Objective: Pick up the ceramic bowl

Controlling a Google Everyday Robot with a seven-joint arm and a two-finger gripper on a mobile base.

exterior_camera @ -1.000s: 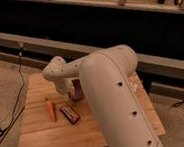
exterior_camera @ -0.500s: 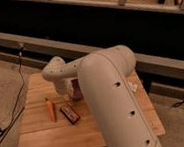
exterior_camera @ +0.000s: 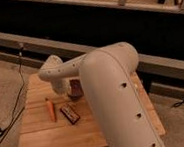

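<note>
The arm is reaching across the wooden table (exterior_camera: 48, 139) from the near right, and its large white upper link is blocking much of the far side. The pincer (exterior_camera: 73, 90) is hanging low at the end of the forearm, directly over or at the ceramic bowl (exterior_camera: 76, 91), of which only a small dark maroon patch is showing beneath the wrist. Whether the pincer is released or clenched cannot be told; the wrist housing is hiding that.

Judgement: the grasp step appears to be in hand, with the bowl not visibly lifted off the table. The next move is calling for a straight upward lift.

The table is showing pale slatted planks with a matte grain. An orange, carrot-like stick (exterior_camera: 50, 110) is lying near the bowl, to its left. A dark rectangular packet (exterior_camera: 69, 113) with a glossy wrapper is lying just beside the stick.
</note>
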